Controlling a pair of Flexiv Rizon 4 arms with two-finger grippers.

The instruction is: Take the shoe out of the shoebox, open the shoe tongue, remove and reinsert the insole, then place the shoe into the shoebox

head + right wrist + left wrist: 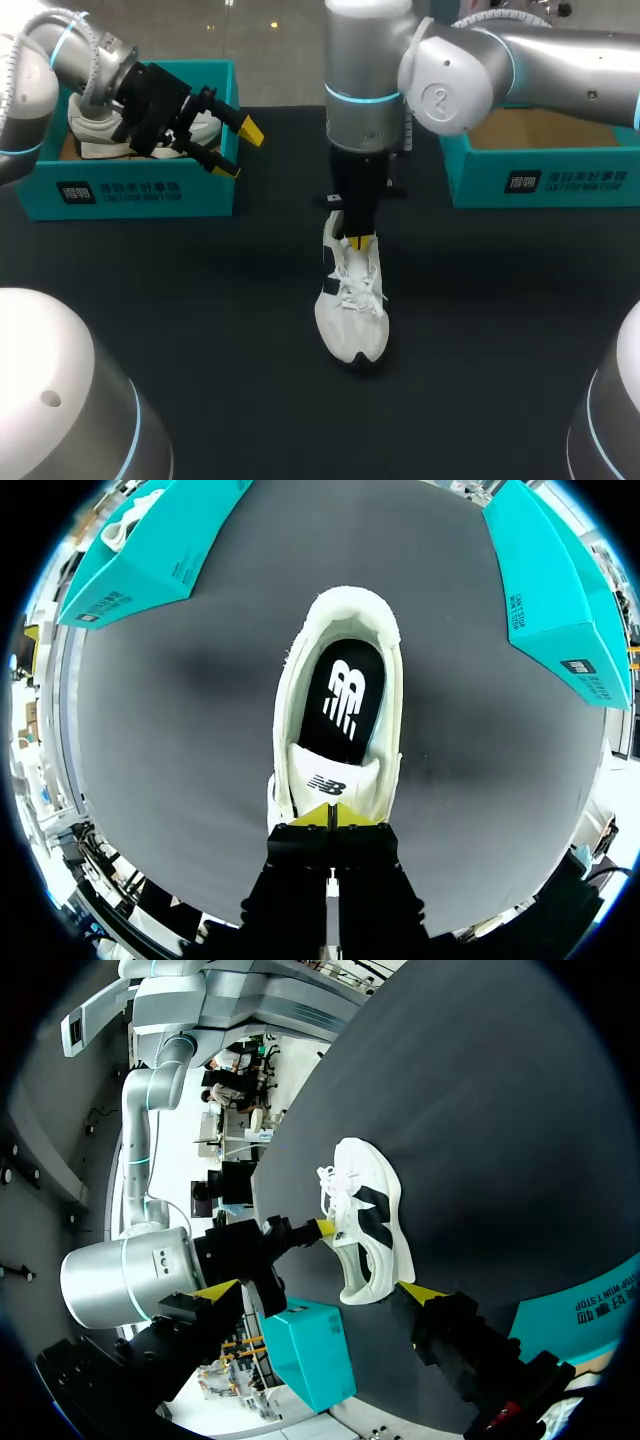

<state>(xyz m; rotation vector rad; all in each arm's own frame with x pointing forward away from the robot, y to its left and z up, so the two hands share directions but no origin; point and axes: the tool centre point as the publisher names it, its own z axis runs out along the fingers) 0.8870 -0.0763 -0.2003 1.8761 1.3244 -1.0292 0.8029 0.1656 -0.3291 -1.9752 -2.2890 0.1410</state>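
Note:
A white shoe (351, 305) lies on the black table's middle, toe toward me. Its black insole (345, 695) sits inside it. My right arm reaches in to the middle, and its gripper (358, 241) is shut on the upper edge of the shoe tongue (330, 777), yellow tips pressed together (330, 815). My left gripper (238, 150) hangs open in the air by the near right corner of the left shoebox (130, 190), empty. From the left wrist view the shoe (372, 1222) lies well ahead of the open left gripper (318, 1295), with the right gripper (322, 1228) on its tongue.
Inside the teal left shoebox lies a second white shoe (100, 125). A second teal shoebox (545, 175) stands at the back right with a bare brown inside. Black tabletop (500, 320) surrounds the shoe on all sides.

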